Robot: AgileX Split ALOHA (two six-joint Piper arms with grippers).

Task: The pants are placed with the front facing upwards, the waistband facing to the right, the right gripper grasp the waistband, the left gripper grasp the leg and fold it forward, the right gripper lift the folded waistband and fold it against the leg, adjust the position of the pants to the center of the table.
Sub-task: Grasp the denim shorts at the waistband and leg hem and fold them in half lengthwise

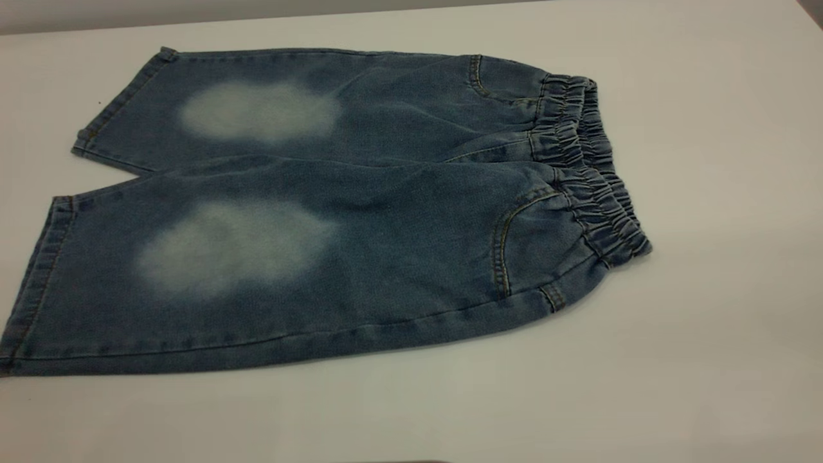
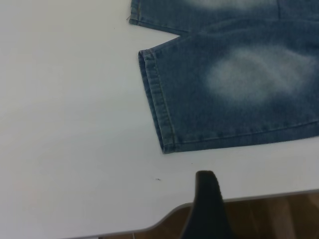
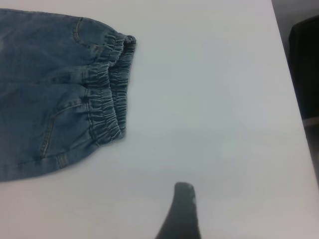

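Note:
The blue denim pants (image 1: 360, 212) lie flat on the white table (image 1: 707, 321), front up, with a pale patch on each leg. The gathered waistband (image 1: 595, 173) points to the right and the two leg hems to the left. Neither gripper shows in the exterior view. In the left wrist view only a black wedge of my left gripper (image 2: 207, 199) appears, over the table's near edge, apart from the near leg's hem (image 2: 157, 99). In the right wrist view a scuffed black wedge of my right gripper (image 3: 183, 209) hovers over bare table, apart from the waistband (image 3: 112, 94).
The table's front edge (image 2: 279, 195) runs close to the left gripper, with brown floor beyond it. A dark object (image 3: 304, 64) stands past the table's right edge. White tabletop (image 3: 214, 99) stretches to the right of the waistband.

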